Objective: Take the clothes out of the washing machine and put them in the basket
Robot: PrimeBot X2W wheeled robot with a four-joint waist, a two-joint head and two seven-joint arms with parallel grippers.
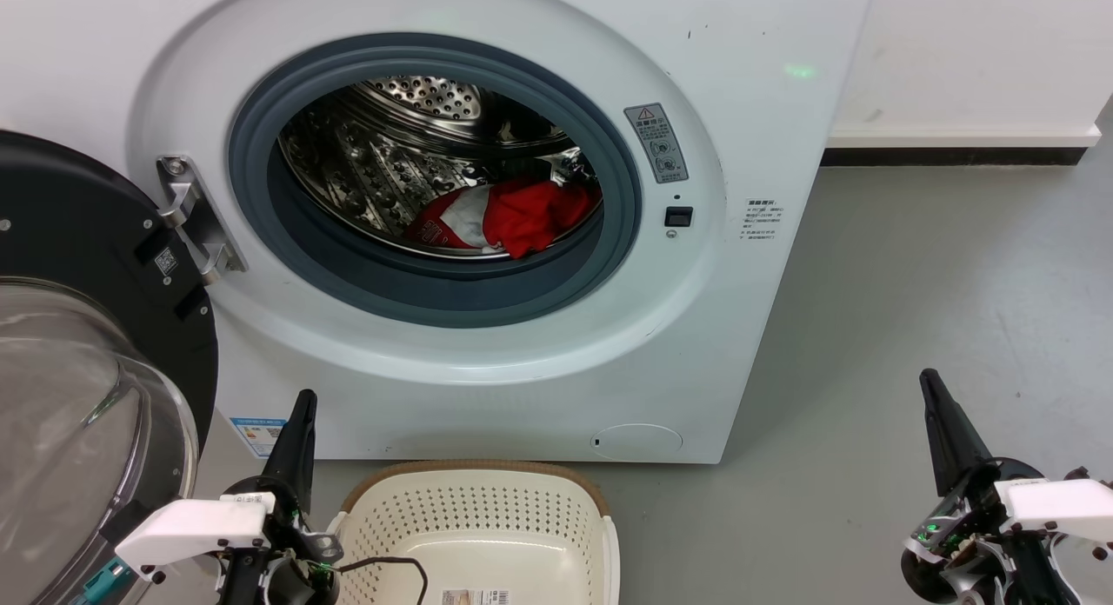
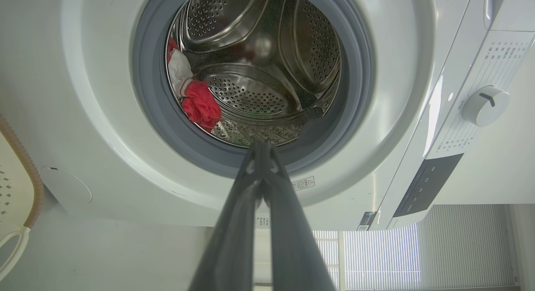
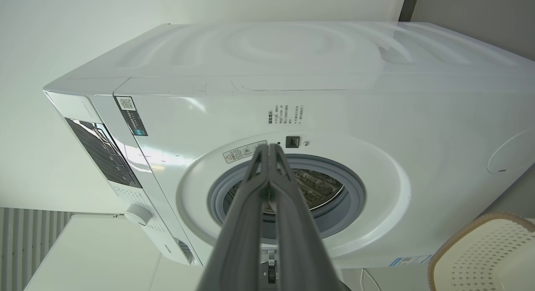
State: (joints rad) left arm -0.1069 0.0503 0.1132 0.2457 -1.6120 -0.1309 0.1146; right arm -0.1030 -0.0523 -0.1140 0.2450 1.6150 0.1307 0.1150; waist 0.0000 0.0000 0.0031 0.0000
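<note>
One large white washing machine (image 1: 487, 396) stands with its glass door (image 1: 78, 240) swung wide open. The cream basket (image 1: 478, 509) sits on the floor just before the machine, below its porthole. Red clothes (image 1: 522, 214) lie low inside the machine's drum. The left gripper (image 1: 303, 402) and right gripper (image 1: 929, 381) hang before the machine, fingers pressed together, holding nothing.

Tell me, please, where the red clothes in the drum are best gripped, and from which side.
Probably the bunched red fold of the clothes nearest the gasket: it stands up off the drum floor. Come straight in from the front, slightly from above.
</note>
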